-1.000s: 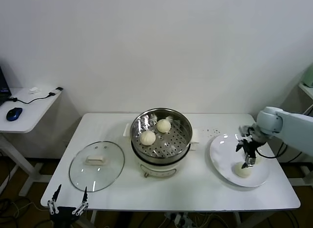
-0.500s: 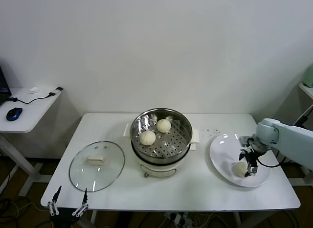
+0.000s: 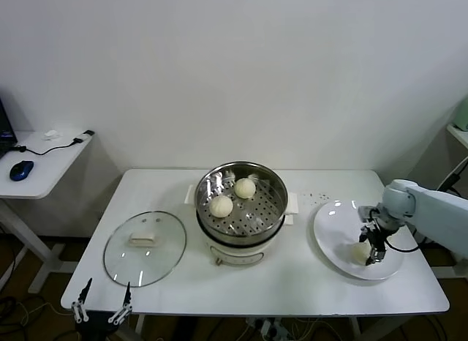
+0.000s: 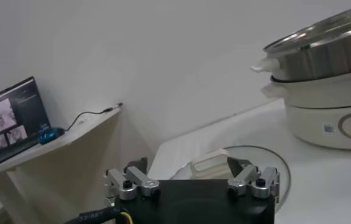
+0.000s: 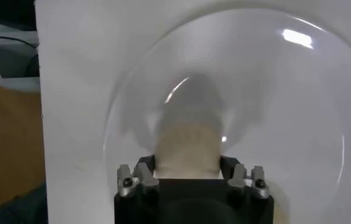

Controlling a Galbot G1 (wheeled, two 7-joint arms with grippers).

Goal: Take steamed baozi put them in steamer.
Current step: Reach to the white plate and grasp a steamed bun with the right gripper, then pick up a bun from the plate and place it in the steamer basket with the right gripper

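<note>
The steel steamer (image 3: 276, 186) on its cream pot base (image 3: 235, 253) stands mid-table and holds two baozi (image 3: 221, 205) (image 3: 245, 187). A third baozi (image 3: 359, 252) lies on the white plate (image 3: 333, 224) at the right. My right gripper (image 3: 371, 247) is down on the plate with its fingers against both sides of that baozi. In the right wrist view the baozi (image 5: 186, 149) fills the gap of the right gripper (image 5: 185, 165) on the plate (image 5: 273, 91). The edge of a fourth baozi shows beside the gripper. My left gripper (image 3: 100, 310) hangs open and empty below the table's front left corner.
The glass lid (image 3: 144, 247) with a cream handle lies flat left of the steamer; it also shows in the left wrist view (image 4: 267, 165), with the steamer (image 4: 322, 52) beyond. A side table (image 3: 44, 162) with a mouse (image 3: 21, 170) stands far left.
My right gripper came down from above the plate onto the baozi and its fingers closed around it. The left arm has not moved.
</note>
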